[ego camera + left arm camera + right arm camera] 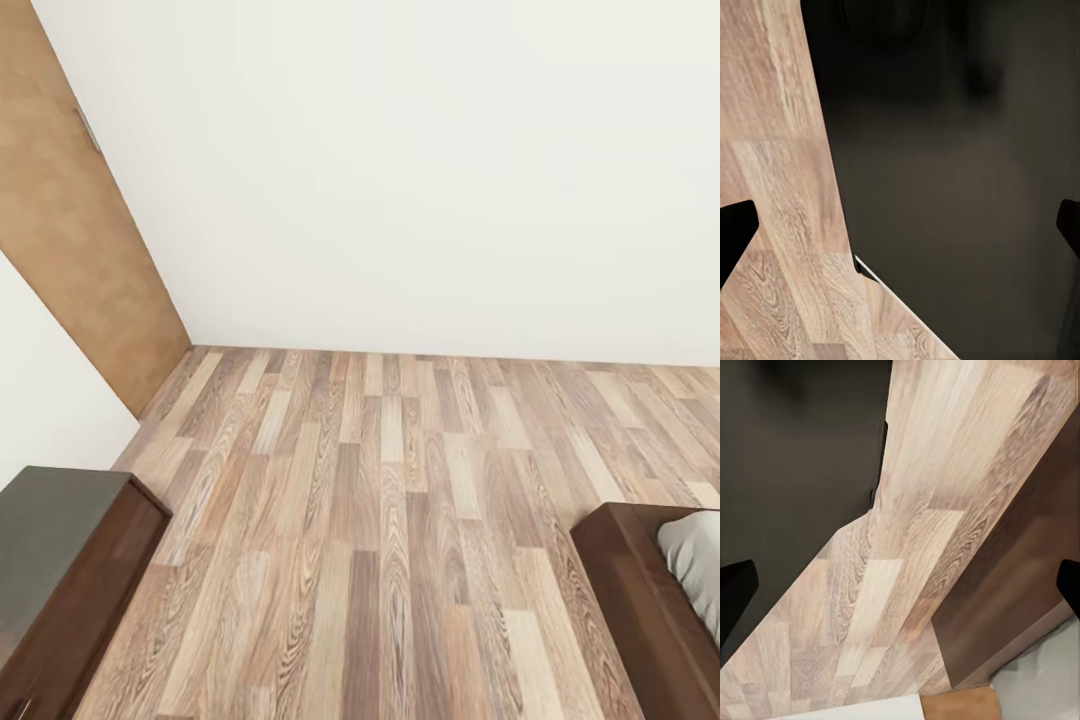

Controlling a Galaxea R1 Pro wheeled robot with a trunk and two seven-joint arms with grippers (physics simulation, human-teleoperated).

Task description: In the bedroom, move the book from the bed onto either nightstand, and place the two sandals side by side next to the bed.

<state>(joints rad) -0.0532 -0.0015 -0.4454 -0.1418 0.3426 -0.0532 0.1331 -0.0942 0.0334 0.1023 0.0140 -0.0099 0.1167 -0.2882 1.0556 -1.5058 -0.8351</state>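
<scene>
Both grippers, left and right, hang wide open over the plank floor, holding nothing. Near right pokes the bed corner; near left a low cabinet; far left a door.

I count one wooden door at upper left, one dark cabinet at lower left, one bed corner at lower right.

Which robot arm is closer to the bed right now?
Probably the right. The bed lies at the head view's right, the robot's right side, and its wooden frame shows near the open right gripper.
</scene>
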